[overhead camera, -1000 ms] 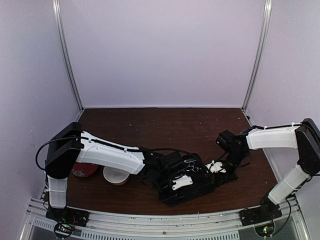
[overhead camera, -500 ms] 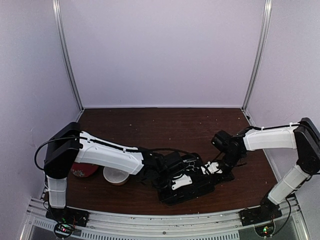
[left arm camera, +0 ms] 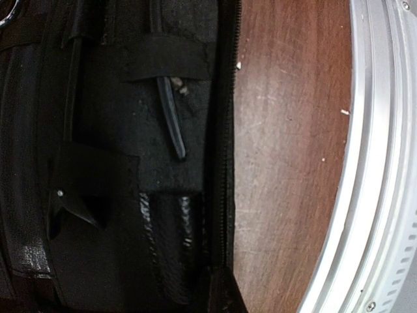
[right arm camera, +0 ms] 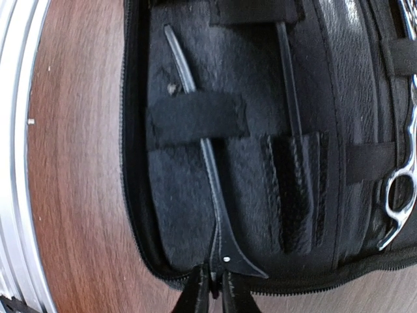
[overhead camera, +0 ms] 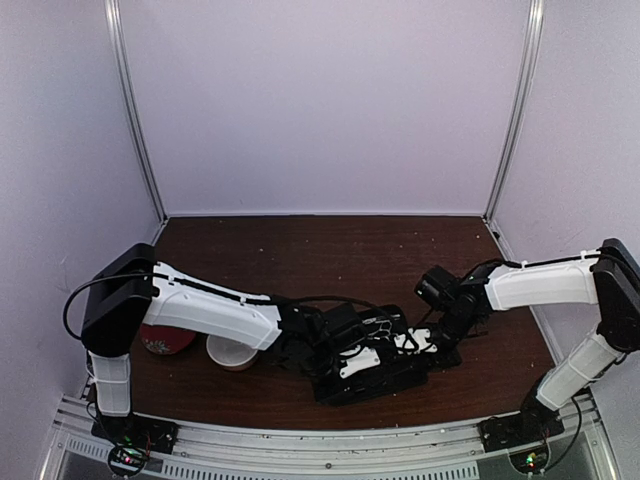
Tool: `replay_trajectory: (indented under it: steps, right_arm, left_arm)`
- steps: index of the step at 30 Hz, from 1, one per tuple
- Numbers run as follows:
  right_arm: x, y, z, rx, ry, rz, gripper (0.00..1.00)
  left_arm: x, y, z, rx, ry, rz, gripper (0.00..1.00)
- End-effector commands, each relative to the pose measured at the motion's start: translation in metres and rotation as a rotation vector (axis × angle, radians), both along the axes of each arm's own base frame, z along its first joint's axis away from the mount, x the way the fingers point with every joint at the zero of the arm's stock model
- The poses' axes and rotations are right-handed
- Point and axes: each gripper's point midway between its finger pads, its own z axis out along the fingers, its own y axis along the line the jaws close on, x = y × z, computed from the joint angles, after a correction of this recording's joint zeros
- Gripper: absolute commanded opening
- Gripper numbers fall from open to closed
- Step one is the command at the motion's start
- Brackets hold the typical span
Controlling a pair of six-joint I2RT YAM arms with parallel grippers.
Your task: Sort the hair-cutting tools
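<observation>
Reaching further in

The right tool (right arm camera: 212,293), pinched on the thin black stick-like clip (right arm camera: 207,163), has moved leftward over the open black rectangular pouch (right arm camera: 176,202), likely seating it; silver metal scissors (right arm camera: 399,189) sit strapped inside; the left tool (overhead camera: 352,358) cannot be judged
</observation>
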Motion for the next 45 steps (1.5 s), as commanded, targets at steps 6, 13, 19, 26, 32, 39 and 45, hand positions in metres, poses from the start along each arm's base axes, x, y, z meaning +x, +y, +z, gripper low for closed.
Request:
replay_trajectory:
  steps: [6, 13, 19, 26, 32, 39, 45]
  right_arm:
    - [-0.005, 0.002, -0.012, -0.001, 0.012, -0.053, 0.12]
    - [0.000, 0.003, -0.012, 0.000, -0.004, -0.087, 0.10]
    - [0.005, 0.005, -0.010, -0.012, -0.021, -0.142, 0.09]
    - [0.004, 0.005, -0.014, -0.030, -0.013, -0.177, 0.08]
    - [0.004, 0.005, -0.018, -0.064, 0.010, -0.217, 0.07]
    - [-0.008, 0.010, -0.016, -0.081, 0.058, -0.221, 0.06]
    - [-0.024, 0.007, -0.015, -0.116, 0.109, -0.205, 0.06]
  left_arm:
    - [0.031, 0.020, 0.034, -0.091, -0.206, 0.094, 0.18]
    - [0.032, 0.034, 0.074, -0.183, -0.219, 0.188, 0.28]
    - [0.016, 0.050, 0.032, -0.050, -0.032, 0.310, 0.20]
    - [0.016, 0.051, 0.014, -0.067, 0.078, 0.426, 0.00]
    - [0.014, 0.039, 0.003, -0.089, 0.138, 0.407, 0.00]
    - [0.013, 0.030, 0.001, -0.100, 0.149, 0.371, 0.00]
    - [0.012, 0.030, -0.001, -0.102, 0.153, 0.362, 0.00]
